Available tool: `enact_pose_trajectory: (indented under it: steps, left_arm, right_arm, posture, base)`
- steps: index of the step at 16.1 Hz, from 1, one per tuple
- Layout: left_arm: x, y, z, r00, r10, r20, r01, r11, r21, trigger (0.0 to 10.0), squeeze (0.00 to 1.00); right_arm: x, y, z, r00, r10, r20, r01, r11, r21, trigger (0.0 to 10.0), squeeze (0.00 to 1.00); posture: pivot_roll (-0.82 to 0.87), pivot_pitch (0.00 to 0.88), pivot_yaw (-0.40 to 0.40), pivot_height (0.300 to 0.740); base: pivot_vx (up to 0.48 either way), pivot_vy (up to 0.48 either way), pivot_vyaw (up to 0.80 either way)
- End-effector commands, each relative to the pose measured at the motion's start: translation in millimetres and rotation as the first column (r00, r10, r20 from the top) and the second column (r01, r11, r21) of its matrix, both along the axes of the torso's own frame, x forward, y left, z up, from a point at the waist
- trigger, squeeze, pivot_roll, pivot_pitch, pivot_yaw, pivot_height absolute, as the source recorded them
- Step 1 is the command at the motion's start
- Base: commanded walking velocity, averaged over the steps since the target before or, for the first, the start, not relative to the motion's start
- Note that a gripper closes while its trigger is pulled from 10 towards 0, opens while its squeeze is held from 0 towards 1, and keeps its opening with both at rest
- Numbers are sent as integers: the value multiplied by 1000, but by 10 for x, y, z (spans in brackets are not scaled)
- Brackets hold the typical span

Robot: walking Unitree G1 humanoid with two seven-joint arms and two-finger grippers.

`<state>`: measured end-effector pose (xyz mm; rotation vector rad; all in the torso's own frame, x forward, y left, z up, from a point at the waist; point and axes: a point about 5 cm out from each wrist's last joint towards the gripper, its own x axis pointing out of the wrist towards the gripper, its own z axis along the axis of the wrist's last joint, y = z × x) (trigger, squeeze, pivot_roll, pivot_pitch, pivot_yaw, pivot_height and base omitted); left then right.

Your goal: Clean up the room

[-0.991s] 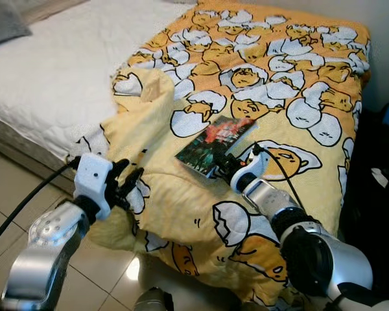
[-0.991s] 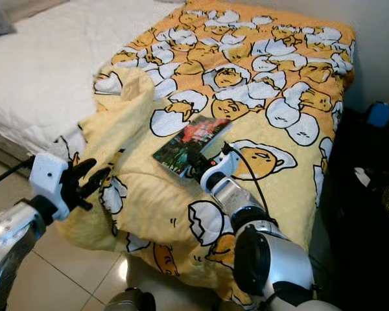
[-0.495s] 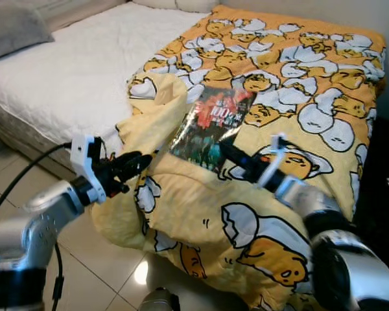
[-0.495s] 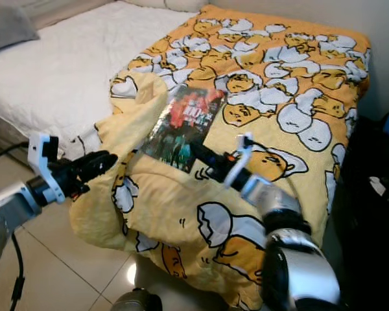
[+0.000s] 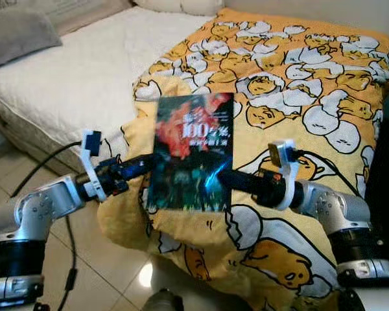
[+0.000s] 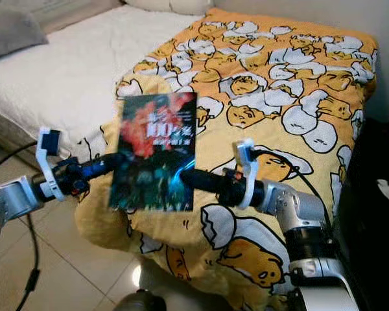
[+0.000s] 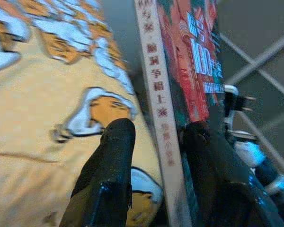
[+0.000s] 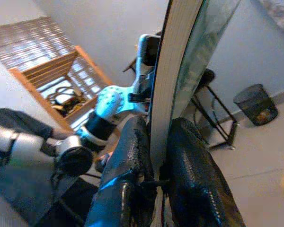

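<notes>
While only the right end effector pinches it, the glossy flat book [image 5: 190,153] stands upright.

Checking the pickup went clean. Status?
Right claw shut on the book, held upright above the blanket. Left claw at the book's spine edge, fingers astride it. Nothing in the way.

Head eyes look down; wrist views share the book [image 5: 191,152].
</notes>
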<state>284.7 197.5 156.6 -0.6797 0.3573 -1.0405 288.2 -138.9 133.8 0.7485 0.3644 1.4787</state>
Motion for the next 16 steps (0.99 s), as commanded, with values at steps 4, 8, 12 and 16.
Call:
enact_pose_trajectory:
  steps: [4,8,12,16]
  left_arm:
    - [-40,-4,69,997,-73,-6,72,995,-68,2078,0]
    - [-84,14,70,994,-109,-17,107,991,-86,0,0]
    - [-121,8,83,992,-120,-48,115,989,-97,0,0]
    - [-86,-27,103,999,-39,-32,40,999,10,0,0]
  right_arm:
    - [-55,51,137,997,59,55,-61,998,35,0,0]
    - [-66,58,130,997,65,47,-65,998,14,0,0]
    - [-55,42,139,997,46,58,-46,999,-3,0,0]
    - [-4,31,84,998,-45,48,47,998,-42,10000,1000]
  posture:
    - [14,0,116,740]
    - [15,0,115,740]
    - [16,0,114,740]
    - [4,0,120,740]
  base:
    - [0,0,0]
    - [0,0,0]
    - [0,0,0]
    - [0,0,0]
